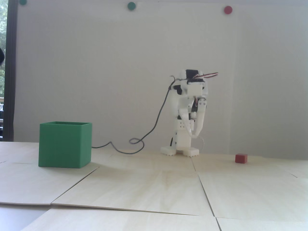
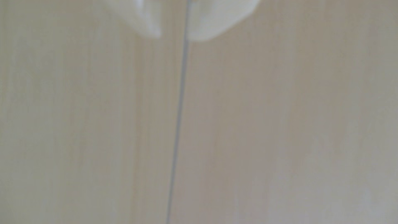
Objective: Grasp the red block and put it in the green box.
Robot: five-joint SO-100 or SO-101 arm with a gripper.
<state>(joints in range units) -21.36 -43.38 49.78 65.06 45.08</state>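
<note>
Green box (image 1: pixel 65 145) at far left of the fixed view, upright on the pale wooden worktop (image 1: pixel 154 190), open top just visible at the rim. Dark cable (image 1: pixel 157 120) looping from behind the box across to the arm. White arm (image 1: pixel 187 115) folded near the centre, base planted at the back of the worktop. Tool (image 1: pixel 194 135) pointing down, hanging above the worktop just in front of the base, fingertips close together in this view. Red block (image 1: pixel 241 158) further right, alone on the worktop, well apart from tool and box. Green and red dots on the wall above.

Wrist view blurred: two white fingertips (image 2: pixel 150 23) at the top edge, narrow gap between them, nothing gripped; tool (image 2: pixel 175 37) nearly closed on empty air, above a seam (image 2: pixel 178 129) between boards.
</note>
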